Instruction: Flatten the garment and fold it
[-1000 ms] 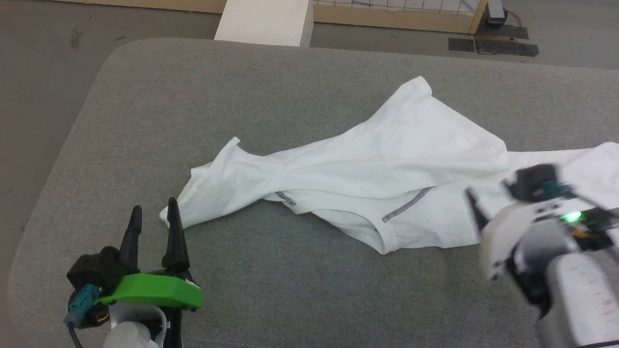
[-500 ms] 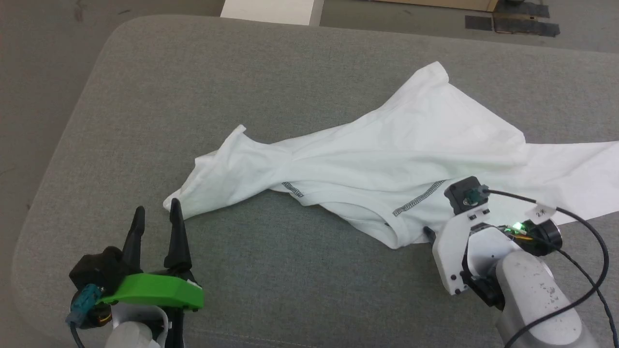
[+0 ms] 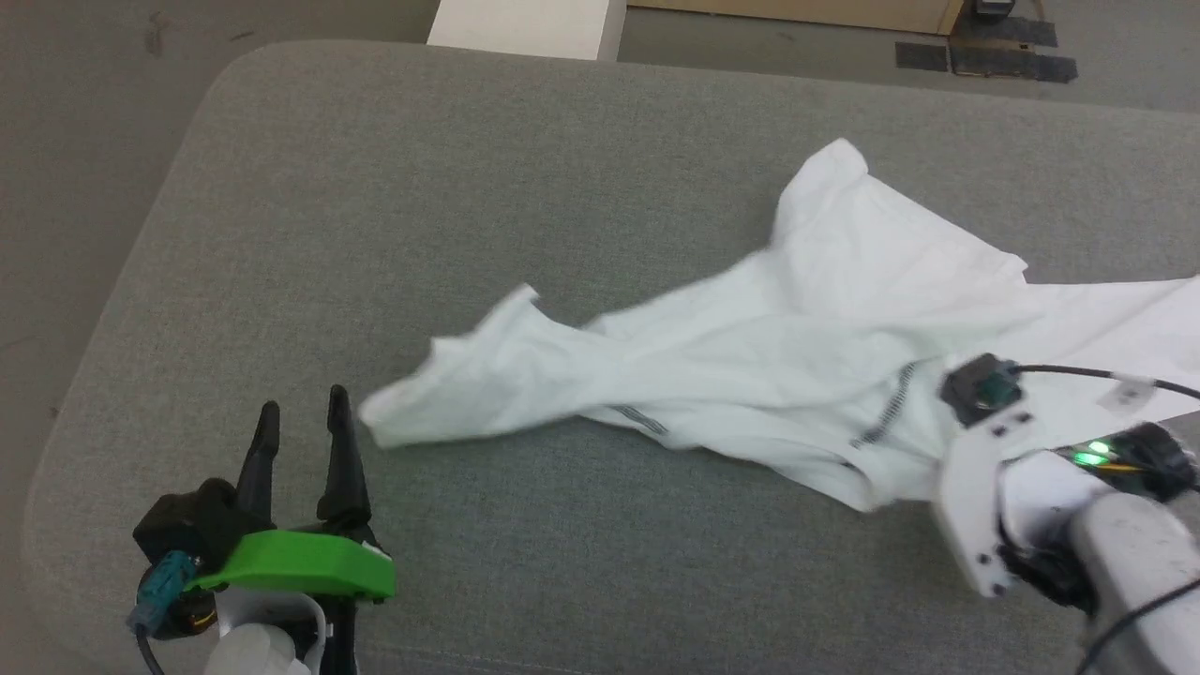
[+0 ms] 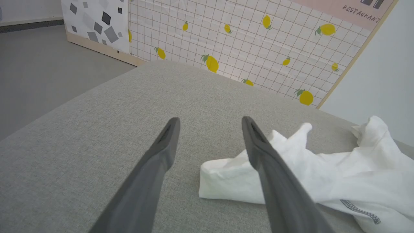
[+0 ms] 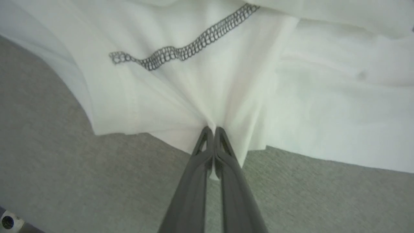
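The garment (image 3: 797,337), a crumpled white T-shirt with dark zigzag seams, lies across the right half of the grey padded table (image 3: 469,187). In the right wrist view my right gripper (image 5: 212,129) is shut on a pinch of the garment (image 5: 210,81) near its front edge, the fabric gathered into folds at the fingertips. In the head view the right arm's wrist (image 3: 984,441) covers that spot. My left gripper (image 3: 300,412) stands open at the lower left, just left of the garment's near corner (image 4: 226,181), touching nothing.
A white box (image 3: 525,23) stands past the table's far edge. A lemon-patterned panel (image 4: 242,38) rises behind the table in the left wrist view. Bare grey tabletop spreads to the left and front of the garment.
My right gripper came down onto the garment's front edge and shut on it. The cloth has since been dragged to the right, away from the left gripper. The left arm stayed still.
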{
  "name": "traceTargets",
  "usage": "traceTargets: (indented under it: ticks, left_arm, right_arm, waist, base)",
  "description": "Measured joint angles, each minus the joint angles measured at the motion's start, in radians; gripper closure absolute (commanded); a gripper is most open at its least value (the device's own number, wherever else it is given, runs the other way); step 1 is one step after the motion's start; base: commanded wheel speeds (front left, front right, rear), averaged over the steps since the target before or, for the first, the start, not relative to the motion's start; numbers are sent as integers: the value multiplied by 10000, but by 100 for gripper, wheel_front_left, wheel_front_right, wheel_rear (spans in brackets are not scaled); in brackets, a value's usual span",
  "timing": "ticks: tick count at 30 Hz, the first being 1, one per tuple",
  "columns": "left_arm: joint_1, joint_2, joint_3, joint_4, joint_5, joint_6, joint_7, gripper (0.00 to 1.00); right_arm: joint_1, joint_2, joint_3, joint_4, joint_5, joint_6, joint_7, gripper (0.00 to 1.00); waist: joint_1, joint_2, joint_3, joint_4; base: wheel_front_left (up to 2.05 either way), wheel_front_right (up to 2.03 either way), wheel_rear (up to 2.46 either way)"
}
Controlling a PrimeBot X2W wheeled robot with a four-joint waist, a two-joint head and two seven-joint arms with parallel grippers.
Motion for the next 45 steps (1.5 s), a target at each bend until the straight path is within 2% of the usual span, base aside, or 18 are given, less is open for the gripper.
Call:
traceTargets:
  ticks: [5, 8, 9, 10, 16, 20, 22, 26, 30, 33, 36, 38, 39, 45]
  left_arm:
    - [6, 0, 2, 0, 0, 12, 0, 0]
    - [8, 0, -23, 15, -15, 10, 0, 0]
    - [7, 0, -35, 33, -23, 10, 0, 0]
    - [8, 0, -59, 61, -40, 10, 0, 0]
    - [-70, 2, -575, 341, -201, -148, 138, 0]
    - [-685, 8, -1296, 293, -268, -349, 840, 0]
    - [-1152, 21, -1956, 270, -437, -449, 1561, 0]
    - [-1628, 134, -3289, 443, -901, -527, 3714, 0]
    - [-1676, 270, -3657, 585, -1333, -439, 5676, 0]
    - [-1656, 341, -3666, 382, -1419, -163, 6403, 0]
    - [-1584, 383, -3712, 224, -1430, -75, 6707, 0]
    - [-1493, 383, -3730, 176, -1536, -71, 6792, 74]
    - [-1447, 382, -3749, 167, -1609, -71, 6801, 100]
    - [-1406, 357, -3714, 46, -1987, -82, 6658, 100]
  right_arm:
    - [780, -1457, -635, -897, 802, 0, 1419, 100]
    - [1116, -1710, -1321, -1227, 945, -2, 1563, 100]
    - [1194, -1607, -1609, -1365, 1009, -4, 1386, 57]
    - [1234, -1476, -1831, -1459, 1066, -4, 1279, 0]
    - [1481, 15, -3781, -2357, 1649, -4, 159, 0]
    - [1573, 846, -5093, -3124, 1611, -6, -752, 0]
    - [1621, 1112, -5484, -3394, 1348, -6, -1053, 0]
    - [1849, 1501, -5622, -3553, 1007, -6, -1206, 0]
    - [1977, 1684, -5557, -3547, 842, -6, -1290, 0]
    - [1982, 1705, -5574, -3542, 740, -6, -1338, 0]
    - [1983, 1716, -5578, -3544, 667, -6, -1365, 0]
    - [1983, 1722, -5593, -3547, 656, -6, -1379, 0]
    - [1983, 1724, -5609, -3547, 656, -6, -1396, 0]
    - [1981, 1732, -5714, -3551, 560, -6, -1519, 0]
  waist:
    - [0, 0, -95, -101]
    - [0, 0, -118, -158]
    - [0, 0, -123, -176]
    - [0, 0, -134, -186]
    - [0, 0, -260, -224]
    - [0, 0, -335, -207]
    - [0, 0, -353, -221]
    - [0, 0, -379, -350]
    - [0, 0, -383, -542]
    - [0, 0, -393, -658]
    - [0, 0, -376, -742]
    - [0, 0, -352, -775]
    - [0, 0, -342, -783]
    - [0, 0, -300, -742]
  base:
    - [0, 0, 0]
    - [0, 0, 0]
    - [0, 0, 0]
    - [0, 0, 0]
    - [0, 0, 0]
    - [0, 0, 0]
    - [0, 0, 0]
    - [0, 0, 0]
    - [0, 0, 0]
    - [0, 0, 0]
    - [0, 0, 0]
    - [0, 0, 0]
    - [0, 0, 0]
    - [0, 0, 0]
